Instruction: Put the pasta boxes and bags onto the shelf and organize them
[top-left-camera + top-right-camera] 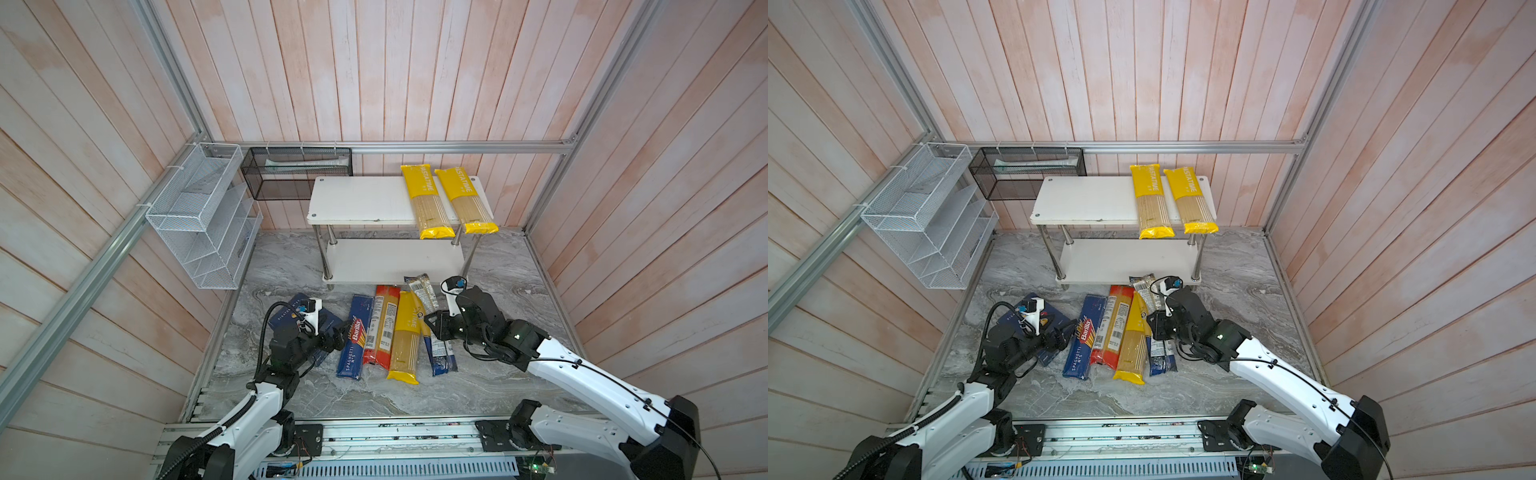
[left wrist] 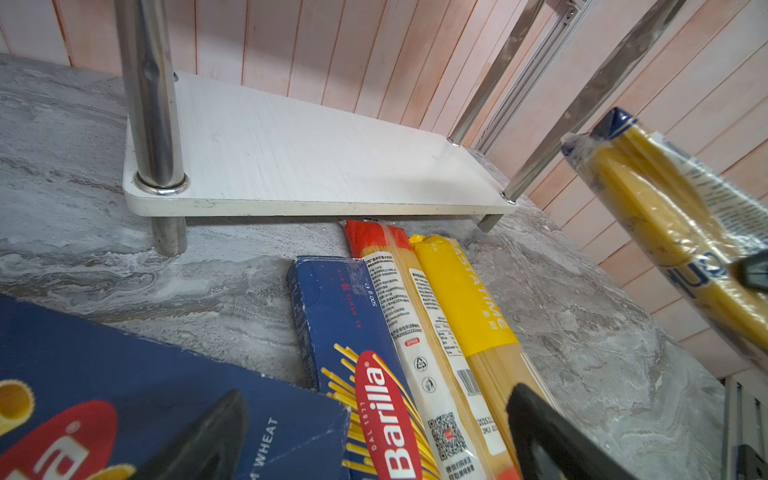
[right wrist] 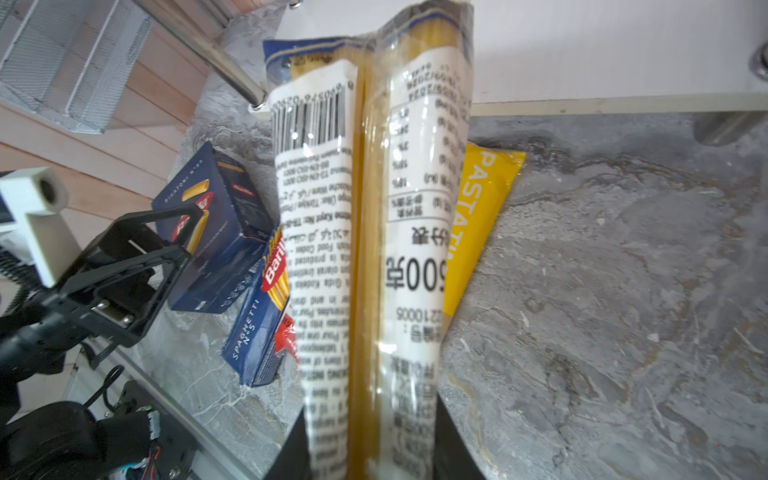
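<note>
Clamping slim clear bag (image 3: 374, 216), right claw (image 3: 370, 453) hovers near edge of shelf (image 3: 623, 54).

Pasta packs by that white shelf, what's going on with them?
The right gripper is shut on a navy-ended spaghetti bag, held up at a slant before the shelf. The left gripper hangs open over the narrow Barilla box, beside the wide Barilla box. Two yellow bags lie on the top board. A red-ended bag and a third yellow bag lie on the tabletop.
</note>
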Robot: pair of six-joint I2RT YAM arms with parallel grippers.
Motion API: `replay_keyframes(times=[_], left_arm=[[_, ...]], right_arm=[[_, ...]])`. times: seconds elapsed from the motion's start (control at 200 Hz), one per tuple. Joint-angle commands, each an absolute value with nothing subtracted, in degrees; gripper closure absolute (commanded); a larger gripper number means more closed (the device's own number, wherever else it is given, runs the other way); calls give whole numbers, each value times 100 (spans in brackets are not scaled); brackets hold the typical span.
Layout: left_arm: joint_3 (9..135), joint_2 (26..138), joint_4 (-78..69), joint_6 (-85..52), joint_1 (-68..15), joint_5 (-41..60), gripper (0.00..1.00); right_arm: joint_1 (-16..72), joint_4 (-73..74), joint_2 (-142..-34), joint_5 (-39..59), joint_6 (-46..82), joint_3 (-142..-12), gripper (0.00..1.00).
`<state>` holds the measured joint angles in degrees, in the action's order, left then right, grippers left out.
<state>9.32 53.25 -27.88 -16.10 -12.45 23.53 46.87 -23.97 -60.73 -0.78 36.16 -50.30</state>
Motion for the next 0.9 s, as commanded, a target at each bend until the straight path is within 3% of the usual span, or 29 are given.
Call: replay_keyframes(times=[0.0,0.895], left_arm=[[1084,5342,-2804,-1523,-1266,2330,0],[1100,5391,-2804,-1521,-1270,2338,0]], right_arm=[[4830,-2140,-6106,-217,3517,-5472,83],[5072,-2373,-6961,-474,2762,-7711,84]])
